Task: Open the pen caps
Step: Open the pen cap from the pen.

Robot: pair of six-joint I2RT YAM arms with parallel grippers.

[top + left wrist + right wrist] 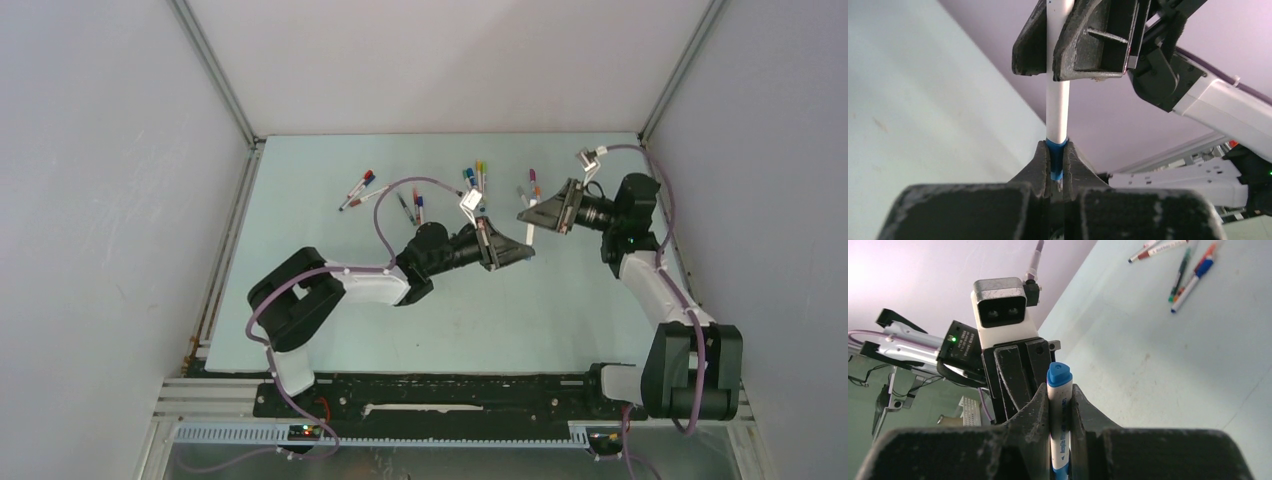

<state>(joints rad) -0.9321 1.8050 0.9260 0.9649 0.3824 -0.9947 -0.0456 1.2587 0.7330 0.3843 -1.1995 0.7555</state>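
The near half of the desk (480,320) lies bare — broad room for a claw to pass. Across the far half, loose pens (357,190) lie in scattered clusters with gaps between. Over mid-desk the left claw (524,252) and right claw (524,212) meet tip to tip, a white pen (529,233) bridging them — that passage is blocked.

Smooth glossy plastic pen barrel (1057,107) and blue cap (1055,160); rough, matt black fingers (1037,167); matt pale table (560,300).
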